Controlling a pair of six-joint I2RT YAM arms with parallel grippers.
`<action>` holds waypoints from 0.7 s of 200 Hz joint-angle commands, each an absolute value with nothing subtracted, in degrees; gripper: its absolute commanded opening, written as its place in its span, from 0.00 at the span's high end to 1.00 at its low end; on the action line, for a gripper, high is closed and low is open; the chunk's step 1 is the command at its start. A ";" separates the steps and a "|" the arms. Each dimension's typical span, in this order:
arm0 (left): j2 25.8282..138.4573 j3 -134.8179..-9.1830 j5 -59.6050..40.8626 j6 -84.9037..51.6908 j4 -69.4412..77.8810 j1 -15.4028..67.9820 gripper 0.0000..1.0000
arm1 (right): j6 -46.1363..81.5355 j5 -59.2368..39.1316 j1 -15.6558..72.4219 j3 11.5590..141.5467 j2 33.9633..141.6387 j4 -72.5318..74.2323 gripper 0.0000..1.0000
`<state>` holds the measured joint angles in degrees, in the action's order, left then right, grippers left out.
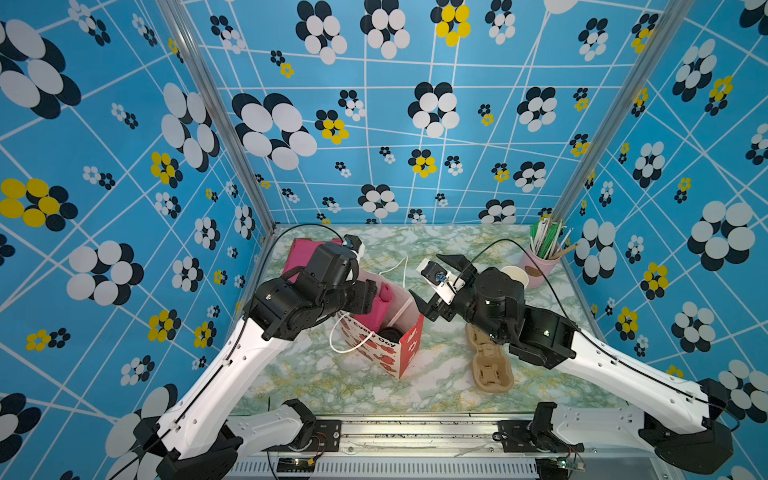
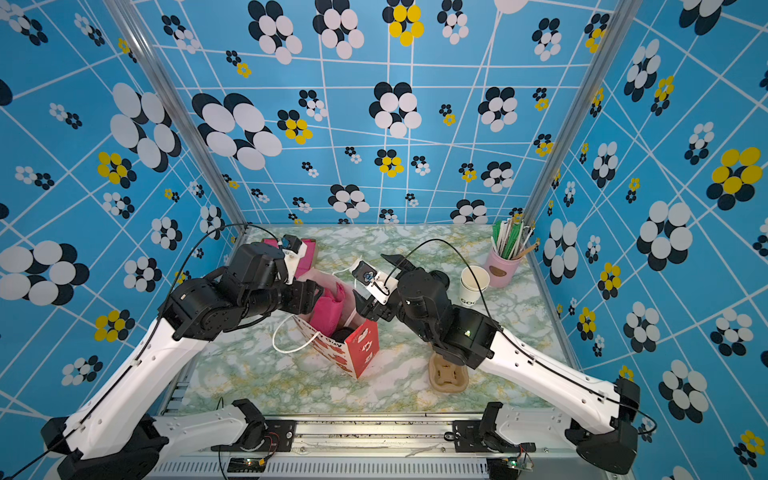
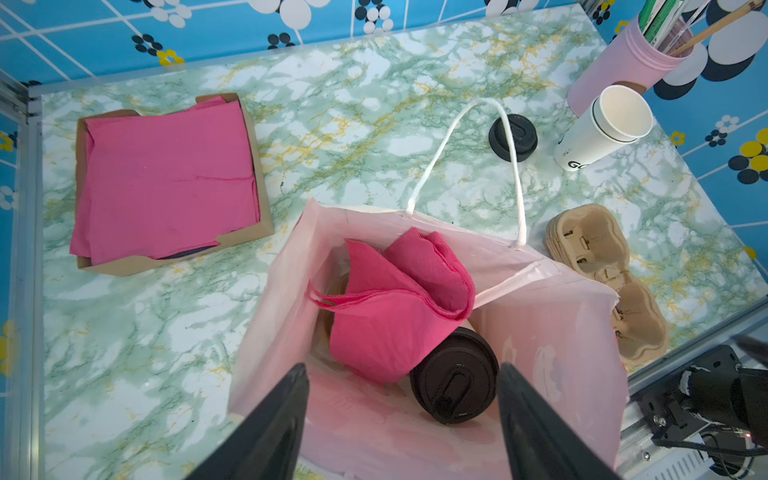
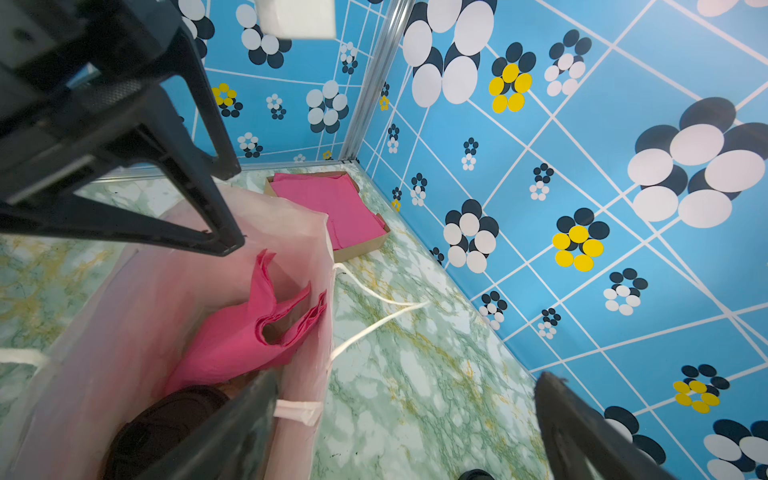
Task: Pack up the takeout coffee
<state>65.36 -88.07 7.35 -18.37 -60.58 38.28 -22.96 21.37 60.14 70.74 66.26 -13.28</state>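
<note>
Coffee point(image 3: 455, 376) is inside the bag point(image 3: 552, 328), near one corner. Its black lid shows through the mouth, and the cup body is mostly hidden below the lid, beside a pink napkin point(image 3: 395, 303) that is also in the bag. Left gripper point(image 3: 403, 368) is over the bag mouth, jaws apart, nothing between them. Right gripper point(image 4: 407, 376) has its jaws wide apart, above the bag's side wall and not touching it. Bag stands upright on the table point(image 1: 440, 374).
</note>
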 commanded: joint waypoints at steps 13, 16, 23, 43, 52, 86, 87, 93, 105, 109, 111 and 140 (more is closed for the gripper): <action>62.85 -88.80 10.19 -17.11 -58.53 38.50 0.17 | -21.02 22.14 59.63 69.91 65.92 -14.01 0.01; 62.66 -88.57 10.41 -17.21 -58.29 38.50 0.17 | -20.91 22.07 59.57 69.91 65.92 -14.06 0.01; 62.22 -88.00 11.00 -17.12 -57.64 38.50 0.15 | -20.41 21.83 59.56 69.87 65.75 -14.04 0.01; 60.23 -85.79 15.32 -17.90 -55.33 38.32 0.01 | -17.95 20.30 58.88 69.97 65.03 -13.97 0.01; 59.01 -84.38 17.06 -18.24 -53.96 37.68 0.01 | -16.24 19.25 58.19 69.82 64.51 -13.91 0.01; 54.19 -78.41 9.99 -20.84 -49.16 24.11 0.01 | -7.42 15.16 52.65 67.94 61.22 -13.51 0.01; 54.08 -78.23 9.43 -21.01 -48.97 23.35 0.01 | -7.09 15.05 52.47 67.89 61.15 -13.48 0.01; 53.27 -76.94 6.50 -21.67 -48.12 19.59 0.01 | -5.43 14.43 51.37 67.47 60.50 -13.66 0.01; 52.05 -74.52 0.31 -22.96 -46.42 12.36 0.01 | -1.76 12.71 49.05 66.86 59.61 -14.68 0.01; 51.82 -73.77 -1.88 -23.36 -45.87 10.12 0.01 | -0.52 12.08 48.31 66.82 59.43 -15.24 0.01; 51.72 -73.46 -2.93 -23.55 -45.66 9.17 0.01 | 0.09 11.85 47.96 66.80 59.35 -15.50 0.01; 51.89 -68.51 -18.08 -25.40 -41.67 -1.44 0.01 | 5.91 7.72 45.79 65.77 59.33 -20.48 0.01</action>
<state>51.62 -71.92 -1.74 -22.90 -46.89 4.38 -2.20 13.04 46.70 67.35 59.51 -15.51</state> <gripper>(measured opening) 0.992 0.991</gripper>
